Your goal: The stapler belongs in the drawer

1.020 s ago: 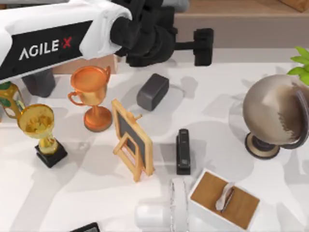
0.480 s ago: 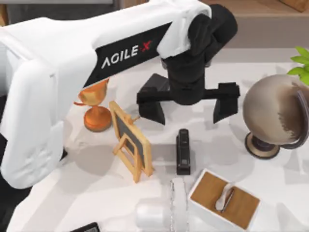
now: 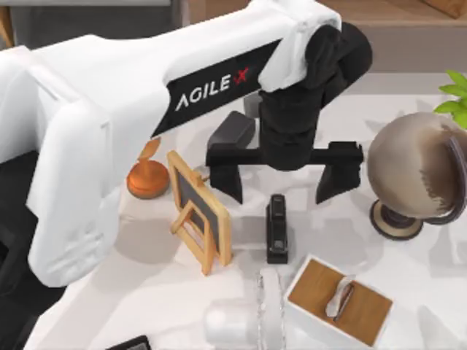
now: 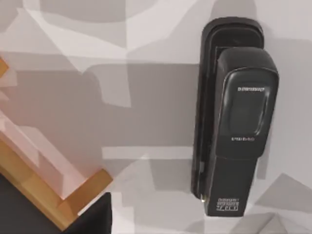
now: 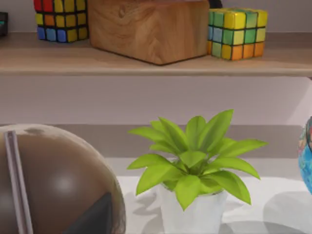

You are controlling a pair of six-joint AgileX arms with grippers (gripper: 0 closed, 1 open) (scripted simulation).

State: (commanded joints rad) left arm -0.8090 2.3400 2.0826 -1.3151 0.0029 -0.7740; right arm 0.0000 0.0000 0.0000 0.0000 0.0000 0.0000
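Note:
The slim black stapler (image 3: 277, 227) lies flat on the white table at the middle; the left wrist view shows it close from above (image 4: 234, 122). My left gripper (image 3: 281, 176) hangs open just behind it, one finger (image 3: 228, 175) at each side and spread much wider than the stapler. A grey strip at the back left looks like the inside of the drawer (image 3: 95, 18), mostly hidden under my left arm. My right arm is parked off to the right; a dark edge of its gripper (image 5: 92, 217) shows against the globe.
A small wooden easel chalkboard (image 3: 201, 211) stands just left of the stapler. A dark-grey block (image 3: 232, 131) lies behind, a globe (image 3: 412, 171) to the right, a tissue box (image 3: 339, 299) in front. An orange trophy (image 3: 148, 179) is half covered by the arm.
My left arm has swung from the back left across the table to a spot over the stapler, its gripper turned downward and open. It now covers the trophies at the left.

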